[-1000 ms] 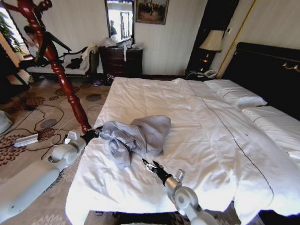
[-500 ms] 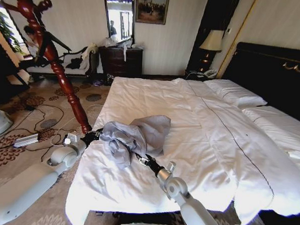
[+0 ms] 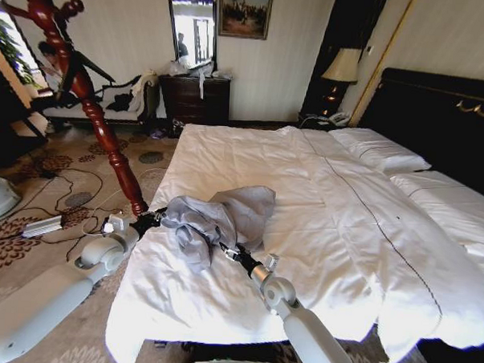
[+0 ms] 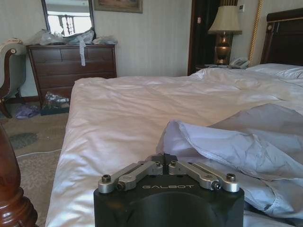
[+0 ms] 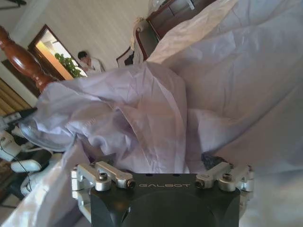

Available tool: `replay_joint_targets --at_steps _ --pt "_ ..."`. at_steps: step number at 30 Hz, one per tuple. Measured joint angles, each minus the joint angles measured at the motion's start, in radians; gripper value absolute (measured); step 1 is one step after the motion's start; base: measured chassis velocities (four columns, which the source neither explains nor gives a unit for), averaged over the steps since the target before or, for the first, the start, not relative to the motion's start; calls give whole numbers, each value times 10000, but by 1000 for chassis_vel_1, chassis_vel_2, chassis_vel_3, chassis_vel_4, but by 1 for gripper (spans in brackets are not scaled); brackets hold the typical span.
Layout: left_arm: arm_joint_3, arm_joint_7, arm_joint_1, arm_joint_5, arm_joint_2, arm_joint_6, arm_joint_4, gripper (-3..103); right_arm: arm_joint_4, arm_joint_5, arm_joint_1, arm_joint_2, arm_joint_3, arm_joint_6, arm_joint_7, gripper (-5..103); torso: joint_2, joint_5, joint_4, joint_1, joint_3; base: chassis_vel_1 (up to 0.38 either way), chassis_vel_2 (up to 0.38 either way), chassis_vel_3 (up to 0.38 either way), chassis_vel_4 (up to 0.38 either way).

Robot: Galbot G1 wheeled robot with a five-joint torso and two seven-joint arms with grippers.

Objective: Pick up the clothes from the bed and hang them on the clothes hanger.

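Observation:
The clothes (image 3: 218, 216), a light grey-blue jacket, lie crumpled on the near left part of the bed (image 3: 329, 201). My left gripper (image 3: 152, 219) is at the jacket's left edge, shut on a fold of it; in the left wrist view the gripper (image 4: 164, 158) has its links drawn together against the fabric (image 4: 246, 146). My right gripper (image 3: 228, 252) is at the jacket's near edge, jaws spread. In the right wrist view that gripper (image 5: 165, 163) stands open, with the cloth (image 5: 156, 109) bunched right in front. The black clothes hanger (image 3: 85, 66) hangs on the coat stand.
The reddish-brown coat stand (image 3: 107, 135) leans up beside the bed's left edge, close to my left arm. Cables and a power strip (image 3: 41, 225) lie on the patterned carpet. A dark dresser (image 3: 196, 99) and a lamp (image 3: 341, 67) stand at the far wall.
My right gripper has moved forward and left across the sheet, from apart from the jacket to its near edge. The left gripper has stayed at the jacket's left edge.

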Motion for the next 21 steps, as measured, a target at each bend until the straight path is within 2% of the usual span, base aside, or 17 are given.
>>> replay_joint_targets --at_steps 1,4,6,9,10,14,16,19,21 --pt "0 0 0 0 0 0 0 0 0 0 0 0 0 0 0 100 0 0 0 0 0 0 0 0 0" --pt "-5 4 1 1 -17 0 2 0 -29 -31 3 -16 -85 -7 20 86 0 0 0 0 -1 0 0 0 0" --pt "-15 3 10 1 -21 0 2 0 -29 -27 3 -8 -95 -12 25 86 0 0 0 0 -1 0 0 0 0" --pt "-80 12 109 16 -24 0 -38 0 -19 15 10 -10 -142 -26 36 70 0 0 0 0 -1 0 0 0 0" --pt "-80 12 109 16 -24 0 -38 0 -19 15 10 -10 -142 -26 36 70 0 0 0 0 -1 0 0 0 0" --pt "-140 21 203 26 -30 1 -104 0 59 26 -10 -41 -173 -75 63 48 0 0 0 0 -1 0 0 0 0" --pt "-140 23 208 28 -35 1 -105 0 72 26 -16 -41 -168 -94 75 48 0 0 0 0 -1 0 0 0 0" --pt "-140 30 212 45 -49 1 -104 0 177 32 -39 -70 -131 -135 105 32 0 1 1 0 -1 0 0 0 0" --pt "-139 30 212 46 -50 1 -104 0 184 32 -39 -78 -131 -136 106 32 0 1 1 -1 -1 0 0 0 0"
